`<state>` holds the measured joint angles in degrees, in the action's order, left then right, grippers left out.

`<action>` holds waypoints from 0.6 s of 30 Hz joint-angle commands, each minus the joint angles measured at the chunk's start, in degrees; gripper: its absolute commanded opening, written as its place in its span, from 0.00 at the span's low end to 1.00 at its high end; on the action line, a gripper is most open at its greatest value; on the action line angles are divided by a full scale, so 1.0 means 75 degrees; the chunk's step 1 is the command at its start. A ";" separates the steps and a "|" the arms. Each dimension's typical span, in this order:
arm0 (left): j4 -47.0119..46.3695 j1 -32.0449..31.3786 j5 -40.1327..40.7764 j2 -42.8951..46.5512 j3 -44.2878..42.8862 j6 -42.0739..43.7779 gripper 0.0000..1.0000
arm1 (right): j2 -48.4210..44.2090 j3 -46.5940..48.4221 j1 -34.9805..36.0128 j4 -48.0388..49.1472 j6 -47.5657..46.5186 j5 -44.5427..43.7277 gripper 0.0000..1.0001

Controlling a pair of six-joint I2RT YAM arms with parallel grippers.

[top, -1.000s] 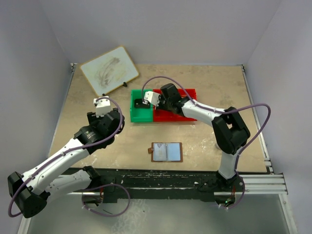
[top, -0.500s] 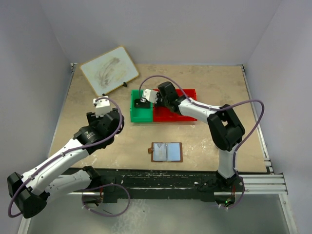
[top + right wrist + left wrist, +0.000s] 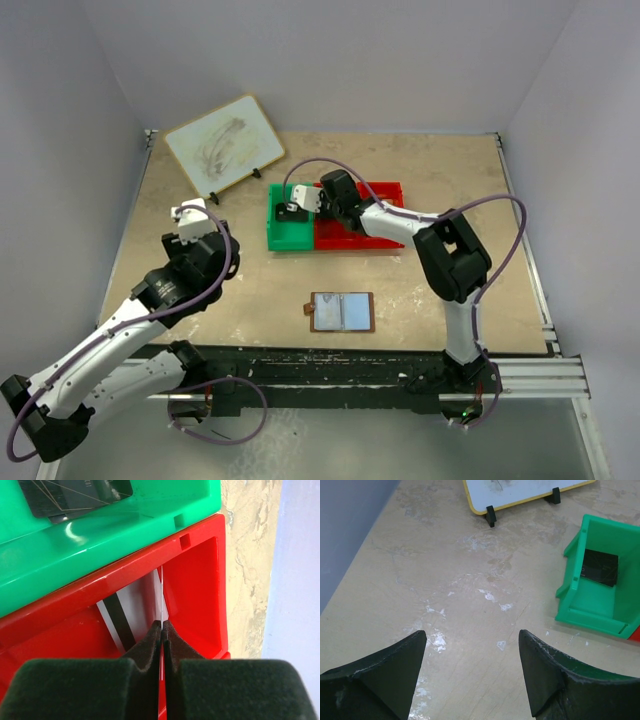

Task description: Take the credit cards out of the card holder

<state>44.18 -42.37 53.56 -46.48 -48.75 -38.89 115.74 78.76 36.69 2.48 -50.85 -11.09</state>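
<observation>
Right gripper (image 3: 161, 626): pinches shut on thin white black-striped plastic card (image 3: 145, 599), inside red plastic bin (image 3: 195, 580). Left gripper (image 3: 471, 635): hangs spread wide above tan stone-look tabletop (image 3: 420, 580). Small flat brown leather card holder (image 3: 342, 312): lies open on tabletop near front edge, well apart from both grippers.

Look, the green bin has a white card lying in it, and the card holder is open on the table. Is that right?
Not quite. The card lying in the green bin is black, not white; the left wrist view shows it plainly. The rest holds: the card holder lies open on the table.
</observation>
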 commanded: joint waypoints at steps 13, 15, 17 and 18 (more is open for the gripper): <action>-0.0149 0.0048 0.0077 -0.0208 -0.0203 0.0020 0.71 | 0.0334 0.0538 -0.0123 -0.0243 -0.0142 -0.0017 0.14; -0.0149 0.0051 0.0071 -0.0210 -0.0194 0.0037 0.71 | 0.0288 0.0536 -0.0134 -0.0286 -0.0110 0.0023 0.18; -0.0149 0.0048 0.0067 -0.0226 -0.0201 0.0030 0.71 | 0.0234 0.0538 -0.0140 -0.0323 -0.0073 0.0056 0.20; -0.0150 0.0048 0.0073 -0.0226 -0.0194 0.0030 0.71 | 0.0207 0.0523 -0.0136 -0.0336 -0.0036 0.0096 0.24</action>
<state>44.21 -42.39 53.23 -48.73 -48.75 -38.85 119.31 80.68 36.03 1.19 -51.59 -11.00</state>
